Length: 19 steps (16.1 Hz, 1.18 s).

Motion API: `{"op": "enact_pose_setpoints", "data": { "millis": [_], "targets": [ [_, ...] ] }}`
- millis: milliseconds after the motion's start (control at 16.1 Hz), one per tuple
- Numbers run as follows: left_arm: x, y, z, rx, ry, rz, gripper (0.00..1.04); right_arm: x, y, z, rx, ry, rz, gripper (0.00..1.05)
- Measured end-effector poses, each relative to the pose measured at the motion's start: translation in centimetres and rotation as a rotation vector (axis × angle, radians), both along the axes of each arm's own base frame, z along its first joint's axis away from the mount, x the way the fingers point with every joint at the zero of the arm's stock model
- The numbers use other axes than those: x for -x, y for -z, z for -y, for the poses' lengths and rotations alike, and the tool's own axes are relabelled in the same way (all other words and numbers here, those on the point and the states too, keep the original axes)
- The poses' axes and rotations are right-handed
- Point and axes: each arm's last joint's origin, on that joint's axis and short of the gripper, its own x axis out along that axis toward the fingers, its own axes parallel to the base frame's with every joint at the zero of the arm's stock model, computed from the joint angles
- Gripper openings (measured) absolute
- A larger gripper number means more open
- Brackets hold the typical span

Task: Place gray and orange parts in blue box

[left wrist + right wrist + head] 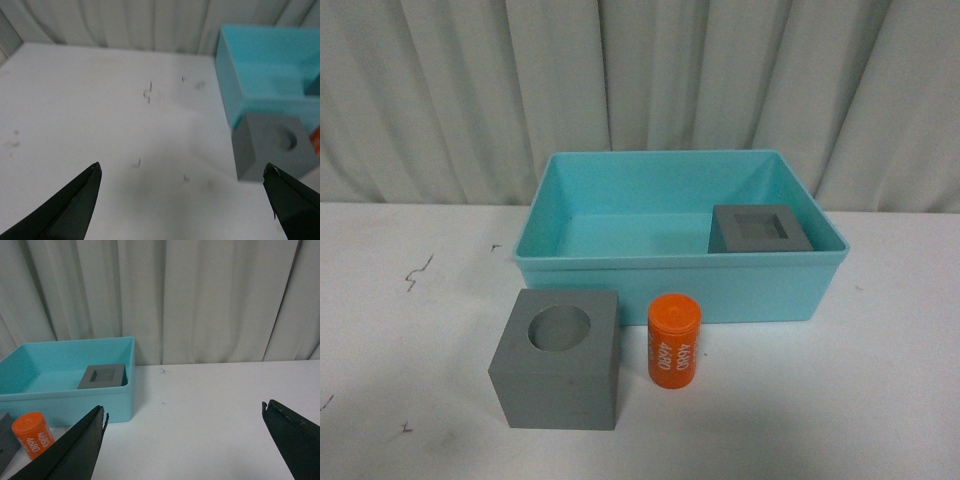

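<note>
The blue box (770,285) stands on the white table, mid-view. A gray cube with a square recess (760,230) sits inside it at the right near corner; it also shows in the right wrist view (102,376). A gray cube with a round recess (558,357) stands on the table in front of the box, left. The orange cylinder (674,342) with white numerals stands upright beside it. No gripper shows in the front view. My left gripper (182,172) is open and empty over bare table, left of the round-recess cube (272,145). My right gripper (183,412) is open and empty, right of the box (70,400) and the cylinder (33,434).
A pale pleated curtain (640,80) hangs behind the table. The white table (410,300) carries small dark scuff marks at the left (418,272).
</note>
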Motion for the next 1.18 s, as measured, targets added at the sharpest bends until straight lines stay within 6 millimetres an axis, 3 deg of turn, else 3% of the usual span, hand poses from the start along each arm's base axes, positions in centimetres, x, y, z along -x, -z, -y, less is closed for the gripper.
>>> {"op": "enact_pose_setpoints", "data": {
  "millis": [124, 311, 435, 559, 870, 1181],
  "targets": [
    [-2.1, -1.8, -0.1, 0.022, 0.000, 0.050, 0.98, 0.0, 0.0, 0.0, 0.000, -0.001, 0.001, 0.98],
    [-6.6, -1.0, 0.8, 0.050, 0.098, -0.038, 0.98, 0.0, 0.0, 0.0, 0.000, -0.001, 0.001, 0.98],
    [-10.9, -1.4, 2.7, 0.064, 0.165, -0.040, 0.98, 0.0, 0.0, 0.0, 0.000, -0.001, 0.000, 0.98],
    [-13.9, -0.7, 4.8, 0.084, 0.246, -0.100, 0.98, 0.0, 0.0, 0.0, 0.000, -0.001, 0.000, 0.98],
    [-18.7, 3.1, 7.4, 0.108, 0.338, -0.294, 0.98, 0.0, 0.0, 0.0, 0.000, -0.001, 0.000, 0.98],
    [-19.6, 4.5, 9.3, 0.091, 0.381, -0.364, 0.98, 0.0, 0.0, 0.0, 0.000, -0.001, 0.001, 0.98]
  ]
}}
